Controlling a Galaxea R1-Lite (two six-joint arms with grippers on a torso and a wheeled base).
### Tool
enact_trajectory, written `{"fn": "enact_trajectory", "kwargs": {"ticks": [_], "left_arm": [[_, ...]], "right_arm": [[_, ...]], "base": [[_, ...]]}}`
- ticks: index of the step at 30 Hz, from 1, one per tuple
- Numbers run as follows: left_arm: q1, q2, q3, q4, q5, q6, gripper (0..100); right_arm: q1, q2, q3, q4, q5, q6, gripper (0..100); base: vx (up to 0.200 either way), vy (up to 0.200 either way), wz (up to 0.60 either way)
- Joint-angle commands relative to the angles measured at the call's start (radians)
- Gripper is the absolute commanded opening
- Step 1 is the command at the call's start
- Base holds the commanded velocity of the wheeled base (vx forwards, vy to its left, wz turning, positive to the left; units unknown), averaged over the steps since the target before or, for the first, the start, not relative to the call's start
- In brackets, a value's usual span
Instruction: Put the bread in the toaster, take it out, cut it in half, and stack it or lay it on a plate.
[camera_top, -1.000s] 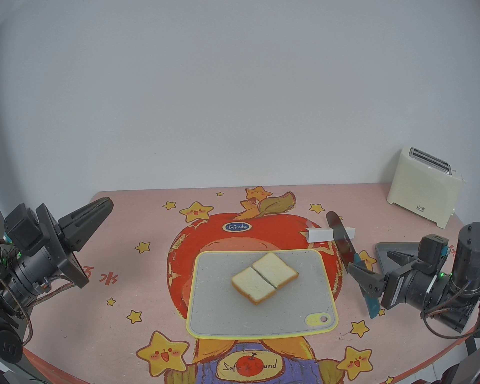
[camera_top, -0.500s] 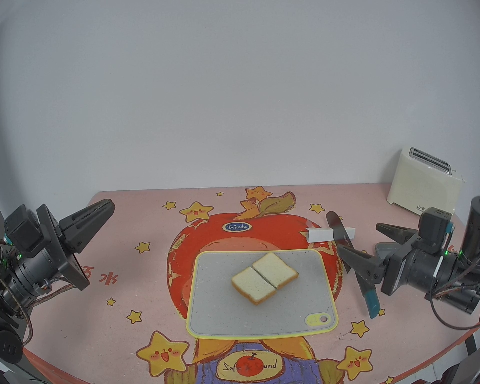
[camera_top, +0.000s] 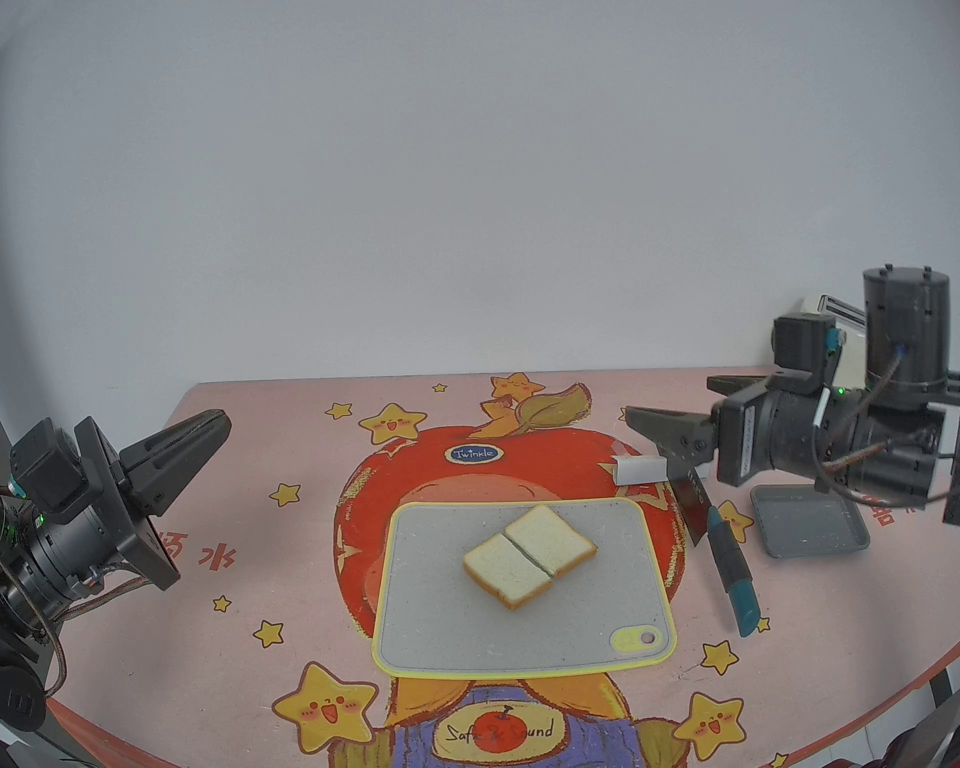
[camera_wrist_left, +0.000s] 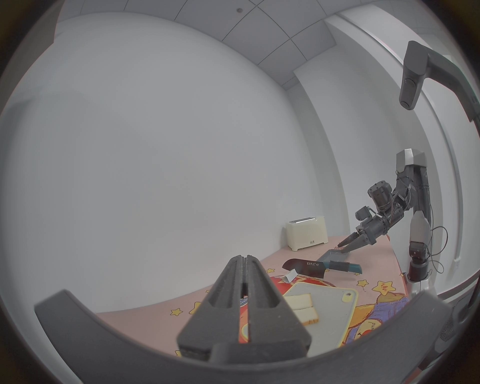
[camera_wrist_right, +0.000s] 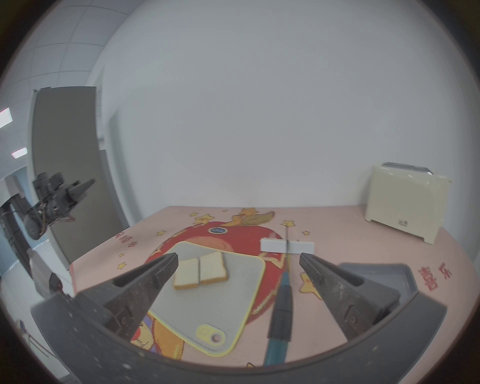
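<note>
Propping the knife (camera_top: 722, 545) on the white block (camera_top: 640, 469) likely keeps its handle graspable. Right pincer (camera_top: 670, 400) hovers released above it; left pincer (camera_top: 210, 425) is clenched, empty.

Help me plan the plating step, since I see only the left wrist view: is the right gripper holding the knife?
Observer: No. The right gripper hangs in the air with its jaws wide open and nothing between them. The teal-handled knife with the dark blade lies below it, untouched.
Operator: Where could the bread halves go, then?
Observer: A grey rectangular tray sits to the robot's right of the knife, apart from it.
</note>
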Motion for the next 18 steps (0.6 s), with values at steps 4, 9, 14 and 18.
{"fn": "enact_trajectory", "kwargs": {"ticks": [4,9,14,18], "left_arm": [[0.000,-0.003,0.027,-0.001,0.000,0.001,0],[-0.001,-0.001,0.043,-0.001,0.002,0.007,0],[-0.001,-0.001,0.043,-0.001,0.000,0.007,0],[-0.001,0.000,0.046,0.001,0.006,0.007,0]], "right_arm": [[-0.014,0.140,-0.131,0.138,0.003,0.002,100],[-0.011,0.197,-0.125,0.155,0.005,0.023,100],[-0.007,0.280,-0.107,0.141,0.002,0.039,100],[-0.011,0.315,-0.113,0.140,0.005,0.043,100]], "base": [[0.000,0.000,0.00],[0.000,0.000,0.00],[0.000,0.000,0.00],[0.000,0.000,0.00]]}}
